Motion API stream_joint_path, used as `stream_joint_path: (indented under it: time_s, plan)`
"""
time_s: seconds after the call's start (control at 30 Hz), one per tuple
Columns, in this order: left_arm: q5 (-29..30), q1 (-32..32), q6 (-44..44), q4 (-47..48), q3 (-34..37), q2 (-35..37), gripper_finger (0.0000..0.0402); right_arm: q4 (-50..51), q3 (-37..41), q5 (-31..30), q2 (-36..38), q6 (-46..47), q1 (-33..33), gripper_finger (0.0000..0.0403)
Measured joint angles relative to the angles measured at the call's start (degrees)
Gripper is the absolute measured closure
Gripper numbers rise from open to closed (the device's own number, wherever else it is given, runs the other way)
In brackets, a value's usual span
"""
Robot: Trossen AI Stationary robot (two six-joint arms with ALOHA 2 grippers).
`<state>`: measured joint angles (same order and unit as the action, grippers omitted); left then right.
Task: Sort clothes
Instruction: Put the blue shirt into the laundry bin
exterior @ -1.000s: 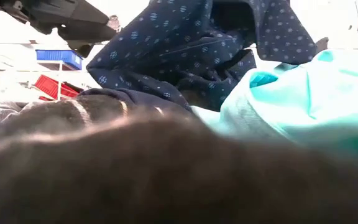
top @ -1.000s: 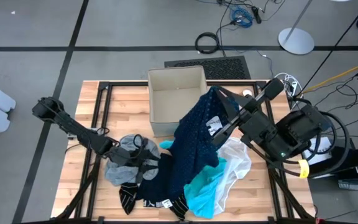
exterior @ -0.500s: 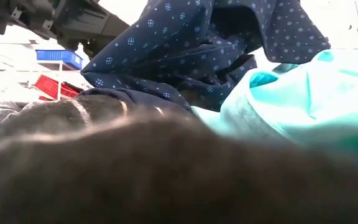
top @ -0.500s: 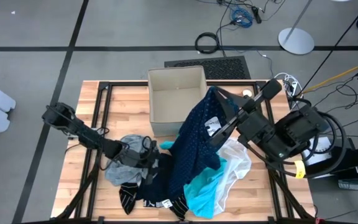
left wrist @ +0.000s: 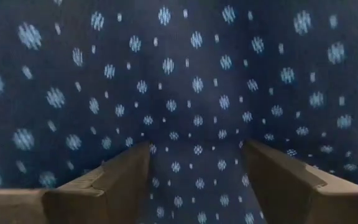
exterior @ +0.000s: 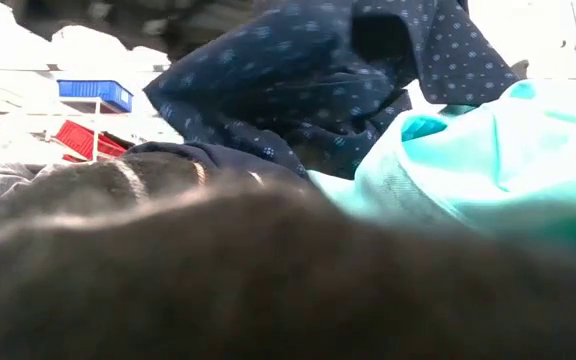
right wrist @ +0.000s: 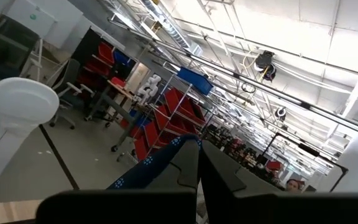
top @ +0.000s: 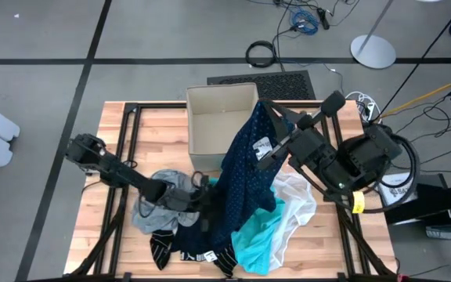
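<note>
One navy dotted garment (top: 245,176) is held up over the table (top: 159,133) by the right gripper (top: 261,106), clamped on its top edge beside one beige box (top: 222,121). The left gripper (top: 207,205), fingers (left wrist: 107,183) spread wide, is pressed against that cloth. One grey top (top: 153,210), one turquoise shirt (top: 257,244) and one white piece (top: 297,202) are seen lying on the table below.

A beige box (top: 222,117) with an open top sits on the wooden table (top: 155,133), near its far edge. Behind the table a black mat (top: 260,83) lies on the grey floor. Past the mat are a coiled black cable (top: 261,53), blue wires (top: 304,19) and a round white stand base (top: 373,52).
</note>
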<state>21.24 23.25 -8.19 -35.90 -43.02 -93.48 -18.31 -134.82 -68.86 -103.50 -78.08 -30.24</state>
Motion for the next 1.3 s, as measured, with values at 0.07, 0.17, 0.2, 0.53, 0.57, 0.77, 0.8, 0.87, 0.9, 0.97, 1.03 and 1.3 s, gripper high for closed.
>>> stream_joint_path:
  time_s: [0.07, 0.17, 0.2, 0.53, 0.57, 0.77, 0.8, 0.87, 0.9, 0.97, 1.03, 1.3]
  plan:
    - [-0.1, -0.9, 0.0, 2.9, -3.3, -2.3, 0.0134, 0.0, 0.0, 0.0, 0.0, 0.0, 0.1, 0.0403]
    - [-0.1, -2.2, -2.1, 6.9, -7.0, -6.3, 0.0134, -0.2, 0.0, 0.0, 0.1, -0.5, 0.1, 0.0403]
    - [-0.1, -2.6, -3.5, 7.6, -8.1, -7.7, 0.0134, -0.1, 0.0, 0.0, 0.2, -0.6, 0.0, 0.0403]
    - [-0.1, -4.1, -7.4, 18.5, -16.2, -15.7, 0.0242, -0.1, 0.0, -0.4, 0.9, -0.6, -0.8, 0.0403]
    - [-0.1, -4.0, -6.8, 19.7, -16.8, -15.5, 0.0274, -0.1, 0.0, -0.3, 0.9, -0.6, -0.8, 0.0403]
    - [2.2, -2.3, 0.4, 21.1, -19.0, -11.3, 0.0385, -0.3, 0.0, 0.6, 2.1, -0.8, -0.9, 0.0403]
    - [3.3, -1.9, 1.9, 21.0, -19.4, -10.2, 0.0387, -0.2, 0.0, 1.3, 2.7, -1.0, -0.9, 0.0403]
    - [4.8, -1.0, 5.3, 20.8, -20.3, -7.4, 0.0390, -0.6, 0.0, 3.1, 4.1, -0.7, -0.8, 0.0403]
    - [5.7, -0.7, 7.3, 20.9, -20.6, -5.8, 0.0391, -1.0, 0.0, 4.8, 4.9, 0.1, -0.5, 0.0403]
    - [7.4, -0.2, 11.7, 20.6, -21.6, -2.4, 0.0391, -1.5, 0.0, 9.8, 6.8, 2.7, -0.1, 0.0403]
    - [8.8, 0.1, 15.5, 20.7, -22.3, 1.1, 0.0391, -1.6, 0.0, 16.2, 8.9, 7.1, 0.0, 0.0403]
    - [9.3, -3.7, 27.3, 24.0, -28.6, 13.3, 0.0391, -1.2, 0.0, 33.2, 15.1, 17.5, 5.3, 0.0403]
